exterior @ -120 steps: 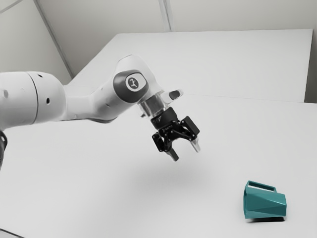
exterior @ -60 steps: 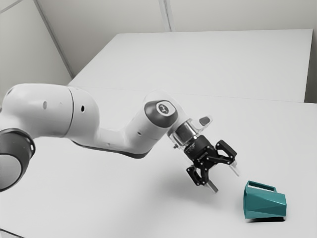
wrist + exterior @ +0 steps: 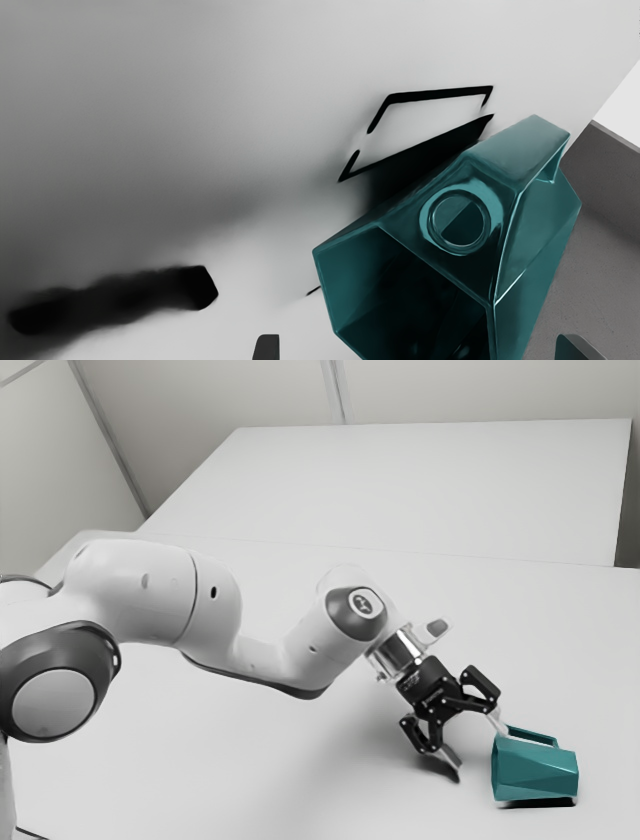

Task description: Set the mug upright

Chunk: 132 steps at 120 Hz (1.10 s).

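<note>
Lower right of the exterior view: the teal mug [image 3: 535, 772] lies on its side on the white table [image 3: 250, 785]. Long axis runs roughly level across the frame, along the tabletop. Open mouth faces the exterior view's left, toward the gripper [image 3: 480, 750]; closed end points to the right edge. Handle [image 3: 530, 736] uppermost, running along the mug's upper side. In the wrist view the dark hollow of the mouth faces the camera, with a round ring [image 3: 460, 221] on the mug's surface beside it.

Gripper tilted, just beside the mouth end, fingers wide apart, nothing clamped. One pale fingertip overlaps the handle's corner at the mouth end; touching or not, cannot tell. The dark finger sits lower, near the tabletop, left of the mug in the exterior frame.

Farther out: arm [image 3: 150, 595] reaching in from the left, pale wall [image 3: 230, 395] across the top. Wrist view: angular handle shadow [image 3: 440, 94] on the table alongside the mug.
</note>
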Tool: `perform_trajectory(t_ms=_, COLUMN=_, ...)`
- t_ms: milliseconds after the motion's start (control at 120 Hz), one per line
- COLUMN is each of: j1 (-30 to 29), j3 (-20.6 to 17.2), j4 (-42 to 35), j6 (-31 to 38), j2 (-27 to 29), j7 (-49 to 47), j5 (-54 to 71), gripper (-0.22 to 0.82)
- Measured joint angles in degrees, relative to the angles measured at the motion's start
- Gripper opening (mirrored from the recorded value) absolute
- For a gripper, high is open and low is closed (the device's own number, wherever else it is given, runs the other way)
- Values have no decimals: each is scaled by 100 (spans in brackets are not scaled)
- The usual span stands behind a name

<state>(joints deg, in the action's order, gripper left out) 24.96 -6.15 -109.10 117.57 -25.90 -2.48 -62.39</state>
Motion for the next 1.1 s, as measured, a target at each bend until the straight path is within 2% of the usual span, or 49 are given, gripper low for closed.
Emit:
perform_trajectory(t_ms=883, j1=326, j3=-72, j4=887, j6=52, j2=-633, j7=74, j5=-578, gripper=60)
perform_trajectory(t_ms=942, j1=335, j3=-71, j4=921, j6=51, j2=-643, j7=74, j5=-578, gripper=54)
perform_trajectory(t_ms=1100, j1=343, j3=-70, j4=941, j6=47, j2=-624, j7=73, j5=-522, gripper=25)
